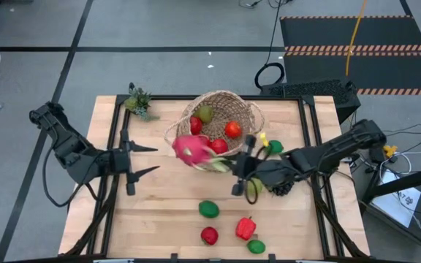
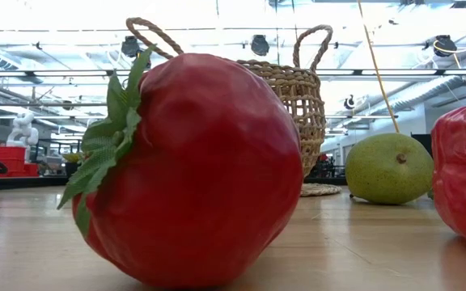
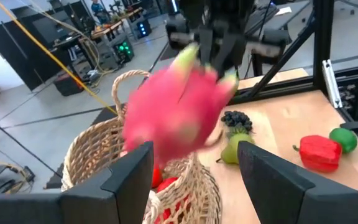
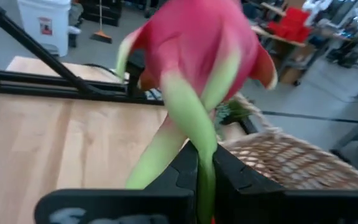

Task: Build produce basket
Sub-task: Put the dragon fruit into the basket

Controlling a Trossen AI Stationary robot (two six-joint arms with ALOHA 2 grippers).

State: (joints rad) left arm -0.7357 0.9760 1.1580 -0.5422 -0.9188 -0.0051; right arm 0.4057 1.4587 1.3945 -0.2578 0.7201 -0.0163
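High view: right gripper [image 1: 234, 169] is pinching a green leaf tip of the pink dragonfruit [image 1: 191, 149], which is hanging over the near rim of the basket [image 1: 248, 111]. Left gripper [image 1: 152, 159] is waiting beside the basket with jaws apart and empty. Red and green produce is already lying inside the basket; more pieces are sitting on the table nearer than the basket.

Right wrist view: jaws are closed on one thin leaf only, a weak hold. Judgement: carry the fruit fully past the rim before letting go, moving slowly so it is not swinging.

Left wrist view: shows the dragonfruit above the basket mouth, and grapes [image 3: 236, 118] beside the basket.

Low view: showing neither gripper, only a red fruit [image 2: 192, 170] blocking most of the basket.
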